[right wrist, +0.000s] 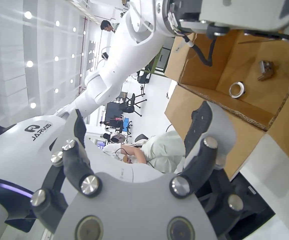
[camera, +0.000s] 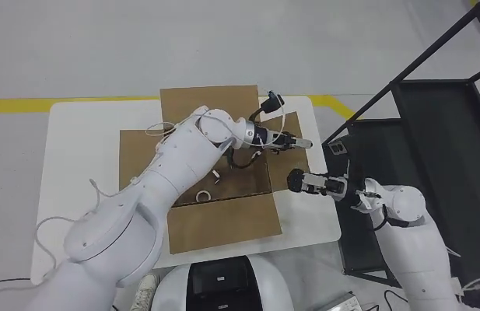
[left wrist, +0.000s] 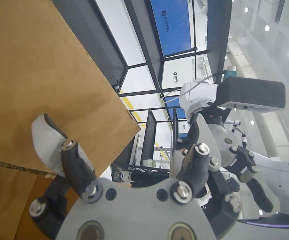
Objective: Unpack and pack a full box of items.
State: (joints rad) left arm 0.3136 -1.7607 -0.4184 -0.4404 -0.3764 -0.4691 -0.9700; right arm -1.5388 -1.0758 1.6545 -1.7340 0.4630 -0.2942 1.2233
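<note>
In the top view, an open cardboard box is seen at the middle of the white table, with its flaps folded outward. The left gripper is held over the outer edge of the box's right flap. The right gripper is placed near the table's right edge, just beside that flap. A metal ring is seen on the box floor by the front wall.

In the left wrist view, the left claw is spread wide, and a flap's edge is seen just beside one finger.

In the right wrist view, the right claw is likewise spread. The ring and a small metal block are seen apart on the box floor.
</note>
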